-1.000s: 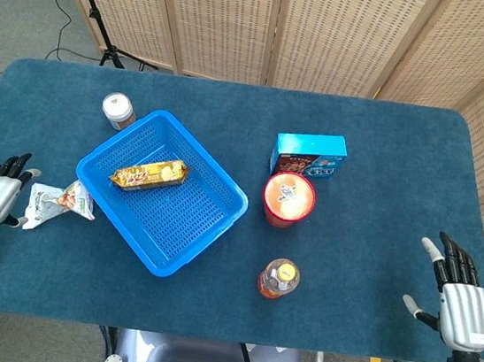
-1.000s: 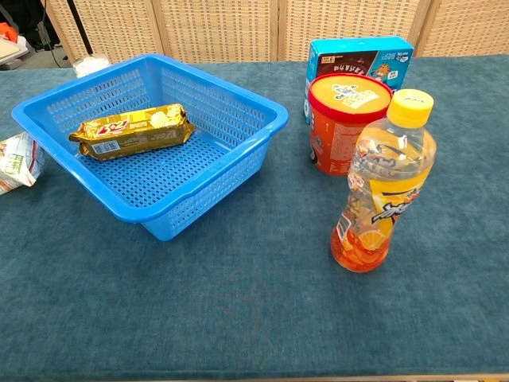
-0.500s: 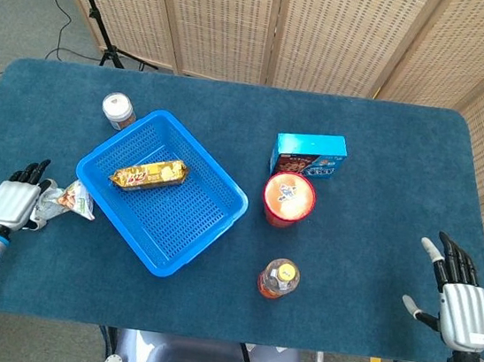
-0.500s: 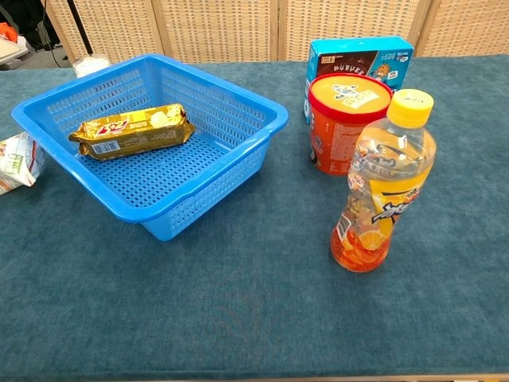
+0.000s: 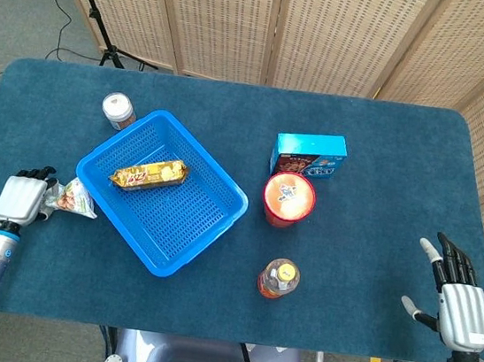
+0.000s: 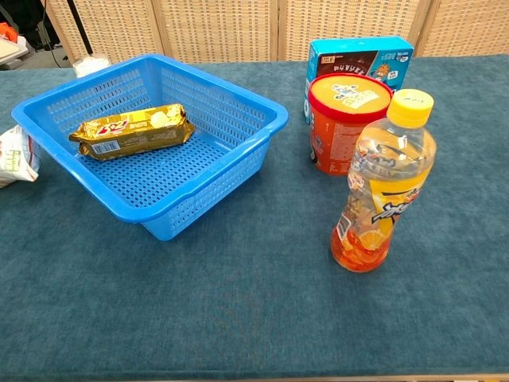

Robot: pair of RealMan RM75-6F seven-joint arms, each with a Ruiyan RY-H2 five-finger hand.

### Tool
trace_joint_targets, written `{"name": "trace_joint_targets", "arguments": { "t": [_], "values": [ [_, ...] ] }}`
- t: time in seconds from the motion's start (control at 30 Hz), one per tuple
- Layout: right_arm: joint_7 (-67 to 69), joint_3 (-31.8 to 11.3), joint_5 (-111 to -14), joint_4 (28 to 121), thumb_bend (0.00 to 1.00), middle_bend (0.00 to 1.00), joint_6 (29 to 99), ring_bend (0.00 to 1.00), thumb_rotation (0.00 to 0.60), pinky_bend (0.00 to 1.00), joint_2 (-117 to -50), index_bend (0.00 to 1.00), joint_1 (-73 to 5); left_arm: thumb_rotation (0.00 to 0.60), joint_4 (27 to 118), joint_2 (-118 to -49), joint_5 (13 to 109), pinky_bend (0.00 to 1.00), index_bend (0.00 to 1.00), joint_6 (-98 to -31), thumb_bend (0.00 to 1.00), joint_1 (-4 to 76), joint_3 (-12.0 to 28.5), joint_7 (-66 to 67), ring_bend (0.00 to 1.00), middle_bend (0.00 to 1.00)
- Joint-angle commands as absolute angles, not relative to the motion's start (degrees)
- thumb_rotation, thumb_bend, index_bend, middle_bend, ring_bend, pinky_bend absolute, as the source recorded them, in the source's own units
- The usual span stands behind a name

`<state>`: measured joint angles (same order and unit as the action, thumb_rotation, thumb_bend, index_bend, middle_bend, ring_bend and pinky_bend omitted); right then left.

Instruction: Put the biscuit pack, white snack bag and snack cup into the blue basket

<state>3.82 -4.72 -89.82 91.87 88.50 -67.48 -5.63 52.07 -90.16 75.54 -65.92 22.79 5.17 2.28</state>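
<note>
Seemingly the left hand (image 5: 19, 199) has fingers on the white snack bag (image 5: 68, 199) — grip unclear; a loose pinch could drop it short of the blue basket (image 5: 209, 230) — right hand (image 5: 460, 308) spread, idle.

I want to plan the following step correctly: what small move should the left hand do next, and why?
Probably close the fingers on the white snack bag and lift it. The left hand is at the bag's outer end, beside the blue basket. The biscuit pack already lies inside; whether the bag is gripped yet cannot be told.
</note>
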Motion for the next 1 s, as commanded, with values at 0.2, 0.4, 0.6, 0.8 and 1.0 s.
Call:
{"name": "trace_joint_targets", "arguments": {
  "t": [0.2,0.4,0.6,0.8,1.0],
  "values": [
    [3.99,-4.79,-89.91,92.01,0.18,0.0,88.8,0.0,0.6,0.08,-67.32,0.11,-5.54,0.6,48.8,-90.54,76.59,0.42,0.83,-69.75,0.41,21.72,6.0,1.53,0.42,0.43],
    [4.13,-4.82,-89.98,92.06,0.18,0.0,88.97,0.0,0.6,0.08,-67.26,0.11,-5.51,0.6,52.5,-85.97,75.86,0.43,0.85,-72.29,0.41,20.36,7.59,1.14,0.44,0.45],
    [3.95,-4.76,-90.02,91.99,0.18,0.0,88.8,0.0,0.6,0.08,-67.42,0.11,-5.59,0.6,59.73,-77.69,74.78,0.44,0.86,-75.32,0.41,18.94,10.51,-0.68,0.44,0.46],
    [3.73,-4.7,-90.18,91.98,0.18,0.0,88.78,0.0,0.6,0.08,-67.58,0.11,-5.65,0.6,66.75,-72.99,73.87,0.44,0.86,-75.25,0.41,19.08,12.08,0.53,0.44,0.46],
    [3.75,-4.76,-90.13,91.99,0.18,0.0,88.88,0.0,0.6,0.08,-67.57,0.11,-5.63,0.6,72.64,-72.2,75.46,0.44,0.86,-76.49,0.41,20.91,13.13,3.44,0.44,0.46]
  ]
}}
